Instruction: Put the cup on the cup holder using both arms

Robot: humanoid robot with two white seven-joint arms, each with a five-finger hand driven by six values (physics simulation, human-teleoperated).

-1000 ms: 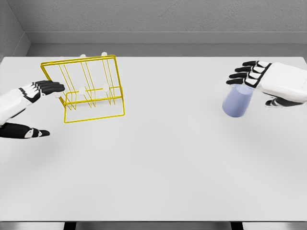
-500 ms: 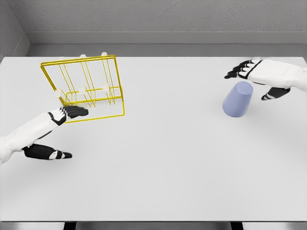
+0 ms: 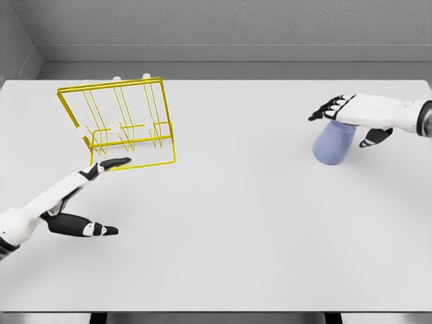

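1 cup (image 3: 333, 144), 1 yellow rack (image 3: 123, 125), 1 table (image 3: 236, 223). Right hand (image 3: 354, 111) hovers spread over the cup. Left hand (image 3: 77, 199) lies spread, empty, near the rack.

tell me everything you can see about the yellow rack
The yellow rack is a thin wire frame, apparently metal, with a rectangular outline, upright prongs and small white tips. It stands tilted on the white table at its far left. The left hand lies just in front, fingertips near its lower front edge; contact is unclear. No cup is on it.
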